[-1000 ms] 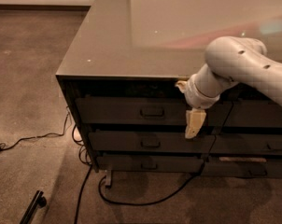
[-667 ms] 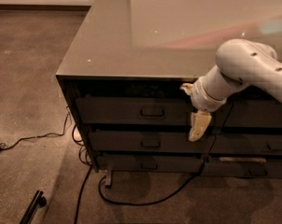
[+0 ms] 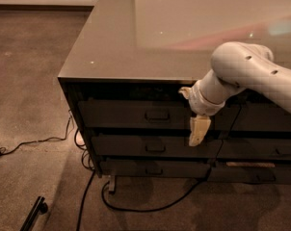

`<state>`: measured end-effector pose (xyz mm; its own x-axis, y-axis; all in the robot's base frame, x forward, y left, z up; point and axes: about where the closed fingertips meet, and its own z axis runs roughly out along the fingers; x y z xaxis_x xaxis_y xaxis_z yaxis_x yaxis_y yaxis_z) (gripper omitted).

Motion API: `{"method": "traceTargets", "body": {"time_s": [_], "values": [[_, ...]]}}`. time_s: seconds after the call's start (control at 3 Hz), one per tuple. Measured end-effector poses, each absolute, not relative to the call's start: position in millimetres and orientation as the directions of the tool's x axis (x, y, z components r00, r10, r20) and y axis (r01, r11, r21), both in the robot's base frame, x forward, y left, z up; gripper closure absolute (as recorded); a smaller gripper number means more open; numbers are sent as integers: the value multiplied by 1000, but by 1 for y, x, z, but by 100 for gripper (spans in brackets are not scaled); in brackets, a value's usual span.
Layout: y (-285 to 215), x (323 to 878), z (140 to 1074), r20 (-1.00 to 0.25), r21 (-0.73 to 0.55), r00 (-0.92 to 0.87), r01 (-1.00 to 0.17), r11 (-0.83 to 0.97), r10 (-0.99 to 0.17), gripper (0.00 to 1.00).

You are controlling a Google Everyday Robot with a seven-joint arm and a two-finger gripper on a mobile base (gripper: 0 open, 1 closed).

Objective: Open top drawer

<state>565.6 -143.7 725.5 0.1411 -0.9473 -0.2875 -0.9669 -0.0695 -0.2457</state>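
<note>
Item: top drawer (image 3: pixel 119 114) — the uppermost front on the left of the cabinet (image 3: pixel 116 42), directly under its glossy top. We judge it shut: its face sits flush with the frame and none of its floor shows. Its handle (image 3: pixel 157 114), at centre, is untouched. Gripper (image 3: pixel 198 129) — hangs tip-down before the drawer fronts, just right of the handle and a little below it, near the seam with the middle drawer (image 3: pixel 126 146). It is spread open. Status: no opening done; reaching the handle, gripping and pulling all remain.
</note>
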Motion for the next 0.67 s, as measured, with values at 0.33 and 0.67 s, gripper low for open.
{"method": "traceTargets", "body": {"time_s": [0.33,0.67], "values": [[-131,563,716,-254,-243,153,-966,-90,-955,0],[-124,565,703,-233,-239,144,-967,-87,-962,0]]}}
